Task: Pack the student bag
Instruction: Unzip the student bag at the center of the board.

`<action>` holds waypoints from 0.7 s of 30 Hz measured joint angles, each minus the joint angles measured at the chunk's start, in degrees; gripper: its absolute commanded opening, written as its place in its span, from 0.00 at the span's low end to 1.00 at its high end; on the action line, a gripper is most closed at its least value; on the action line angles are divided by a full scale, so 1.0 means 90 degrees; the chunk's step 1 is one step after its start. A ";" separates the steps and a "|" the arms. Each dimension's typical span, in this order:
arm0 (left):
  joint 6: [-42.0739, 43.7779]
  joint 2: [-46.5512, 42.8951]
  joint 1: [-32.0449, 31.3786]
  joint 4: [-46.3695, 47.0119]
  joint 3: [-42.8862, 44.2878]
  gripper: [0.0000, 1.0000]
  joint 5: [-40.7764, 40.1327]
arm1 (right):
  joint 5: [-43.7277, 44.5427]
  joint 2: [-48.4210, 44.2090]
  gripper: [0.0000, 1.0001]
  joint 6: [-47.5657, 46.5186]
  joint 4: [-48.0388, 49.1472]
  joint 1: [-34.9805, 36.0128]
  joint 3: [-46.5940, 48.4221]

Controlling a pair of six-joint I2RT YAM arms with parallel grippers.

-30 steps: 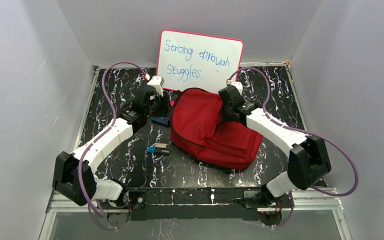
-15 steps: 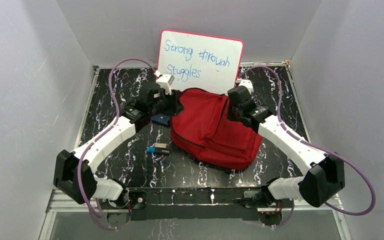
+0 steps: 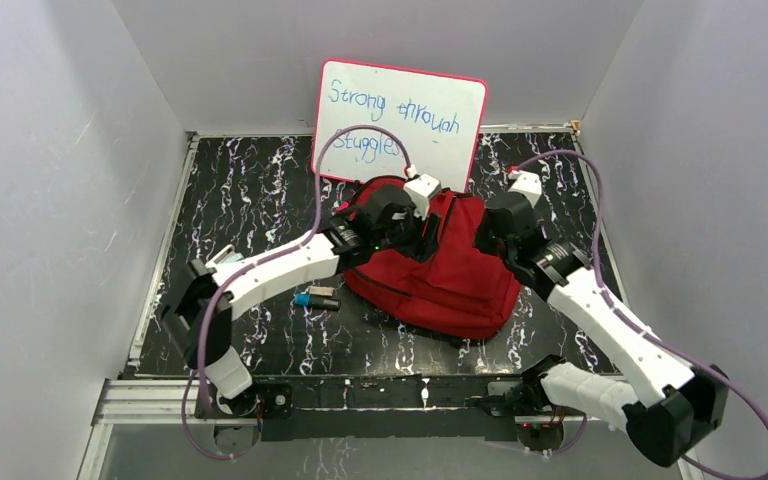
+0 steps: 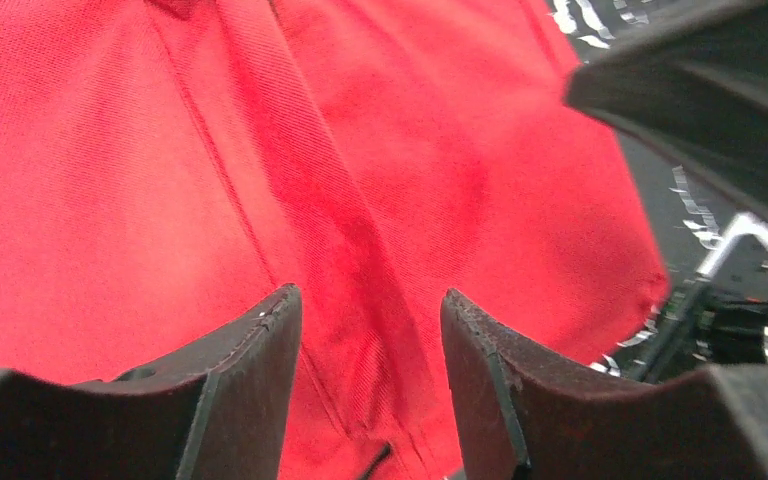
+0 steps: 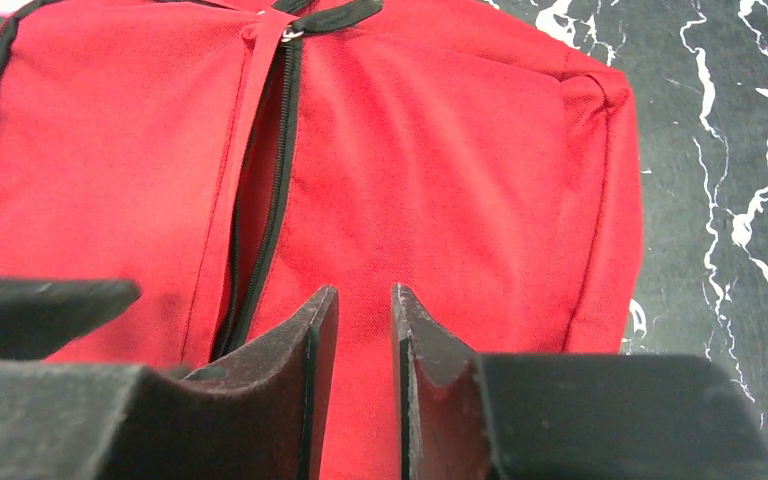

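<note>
On the middle of the worktop [image 3: 250, 190] the red backpack [image 3: 430, 265] lies slumped, left claw [image 4: 368, 300] spread and right claw [image 5: 365, 295] barely parted just over it, neither pinching anything, so I'd anchor the fabric beside the zipper [image 5: 278, 170] before tugging it open, imo.

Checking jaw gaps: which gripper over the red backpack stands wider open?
The left gripper: its jaws gape wide over the red fabric backpack, while the right gripper is barely parted.

Whiteboard [image 3: 400, 105] at the back, blue handwriting, "Strong through Stuggles", second line partly covered
</note>
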 measured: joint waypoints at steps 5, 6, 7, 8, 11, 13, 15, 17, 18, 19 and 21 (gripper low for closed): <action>0.0321 0.0794 -0.0104 -0.0085 0.0357 0.58 -0.0590 | 0.0051 -0.0682 0.38 0.0177 0.0000 -0.0012 -0.0401; 0.0386 0.0916 -0.0121 -0.0114 0.0423 0.58 -0.0697 | 0.0041 -0.0726 0.39 0.0206 0.0012 -0.0012 -0.0447; 0.0454 0.1020 -0.0136 -0.0170 0.0498 0.58 -0.0799 | 0.0024 -0.0738 0.39 0.0233 0.0012 -0.0012 -0.0481; 0.0505 0.1086 -0.0143 -0.0206 0.0559 0.58 -0.0865 | 0.0000 -0.0729 0.40 0.0245 0.0015 -0.0012 -0.0505; 0.0634 0.1171 -0.0170 -0.0221 0.0641 0.57 -0.1078 | -0.0121 -0.0680 0.41 0.0255 0.0034 -0.0012 -0.0576; 0.0714 0.1171 -0.0175 -0.0223 0.0651 0.55 -0.1282 | -0.0202 -0.0612 0.42 0.0255 0.0051 -0.0012 -0.0583; 0.0765 0.1171 -0.0185 -0.0223 0.0653 0.52 -0.1511 | -0.0282 -0.0539 0.43 0.0253 0.0085 -0.0012 -0.0583; 0.0809 0.1171 -0.0185 -0.0223 0.0651 0.46 -0.1790 | -0.0340 -0.0457 0.45 0.0240 0.0175 -0.0012 -0.0583; 0.0833 0.1171 -0.0185 -0.0228 0.0651 0.44 -0.1943 | -0.0362 -0.0406 0.46 0.0233 0.0233 -0.0012 -0.0583; 0.0860 0.1171 -0.0185 -0.0228 0.0651 0.42 -0.2103 | -0.0381 -0.0347 0.47 0.0211 0.0289 -0.0012 -0.0583; 0.0901 0.1171 -0.0185 -0.0228 0.0651 0.38 -0.2390 | -0.0408 -0.0189 0.50 0.0138 0.0401 -0.0012 -0.0580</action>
